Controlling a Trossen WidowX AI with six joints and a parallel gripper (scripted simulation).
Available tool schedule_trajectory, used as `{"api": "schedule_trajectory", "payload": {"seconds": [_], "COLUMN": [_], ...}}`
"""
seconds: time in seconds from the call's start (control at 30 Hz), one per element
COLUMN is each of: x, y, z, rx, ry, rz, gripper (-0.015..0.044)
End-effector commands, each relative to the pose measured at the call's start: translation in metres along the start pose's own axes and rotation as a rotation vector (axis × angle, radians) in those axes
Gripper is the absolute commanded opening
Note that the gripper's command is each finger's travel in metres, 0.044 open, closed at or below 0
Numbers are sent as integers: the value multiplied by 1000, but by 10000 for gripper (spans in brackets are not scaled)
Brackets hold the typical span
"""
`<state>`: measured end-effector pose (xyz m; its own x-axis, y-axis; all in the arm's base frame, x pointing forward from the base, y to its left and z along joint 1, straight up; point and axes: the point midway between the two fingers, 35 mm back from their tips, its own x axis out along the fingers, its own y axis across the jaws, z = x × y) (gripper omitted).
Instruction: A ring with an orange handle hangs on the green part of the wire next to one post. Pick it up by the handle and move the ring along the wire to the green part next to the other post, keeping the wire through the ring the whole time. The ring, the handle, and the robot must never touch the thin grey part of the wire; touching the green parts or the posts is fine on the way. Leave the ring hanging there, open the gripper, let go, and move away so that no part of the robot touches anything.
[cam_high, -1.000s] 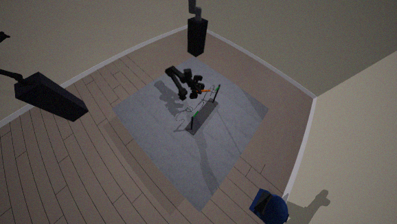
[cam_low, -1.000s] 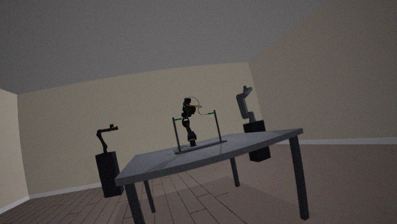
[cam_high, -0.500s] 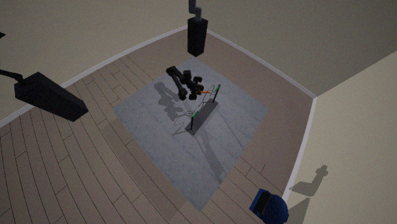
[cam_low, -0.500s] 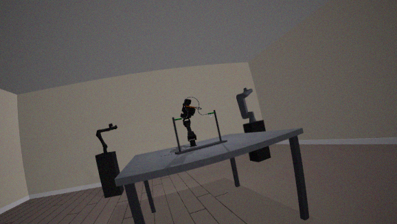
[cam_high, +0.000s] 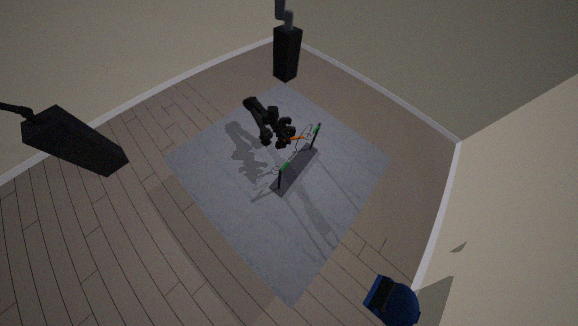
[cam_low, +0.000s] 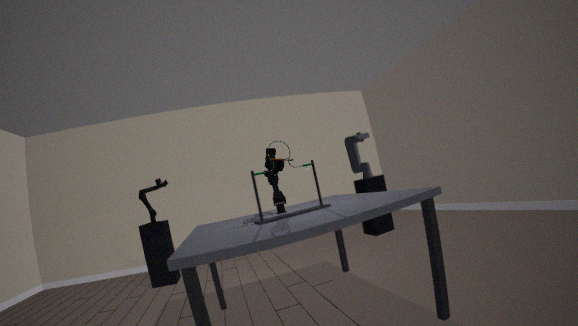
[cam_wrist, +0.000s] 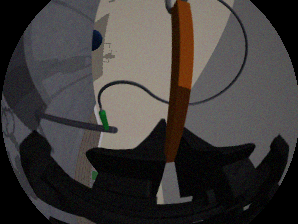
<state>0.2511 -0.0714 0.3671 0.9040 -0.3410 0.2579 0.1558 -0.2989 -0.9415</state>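
Observation:
My gripper (cam_high: 289, 138) (cam_low: 275, 161) (cam_wrist: 166, 121) is shut on the lower end of the orange handle (cam_high: 298, 136) (cam_low: 279, 159) (cam_wrist: 179, 85). The small light grey ring is at the handle's far end, and a bend of the wire stands up between the two posts and above the level of their tops. The wire stand has a post (cam_high: 314, 137) (cam_low: 316, 182) with a green part (cam_high: 317, 129) (cam_low: 308, 164) (cam_wrist: 104, 118) and a second post (cam_high: 280, 177) (cam_low: 255, 197) with its green part (cam_high: 285, 166) (cam_low: 259, 173). The thin grey wire (cam_wrist: 125, 84) curves from the green part toward the handle.
The stand's dark base plate (cam_high: 295, 170) (cam_low: 295, 212) lies on the grey table (cam_high: 250, 225) (cam_low: 380, 200). Black pedestals with robot arms are around the table. A blue object (cam_high: 392, 300) is on the floor near the wall.

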Motion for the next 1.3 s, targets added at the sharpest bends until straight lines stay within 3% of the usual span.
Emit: {"api": "schedule_trajectory", "payload": {"seconds": [0.0, 1.27], "x": [-3, -51], "y": [12, 122], "z": [-1, 60], "rx": [65, 875], "ry": [15, 121], "rz": [37, 503], "gripper": [-150, -150]}}
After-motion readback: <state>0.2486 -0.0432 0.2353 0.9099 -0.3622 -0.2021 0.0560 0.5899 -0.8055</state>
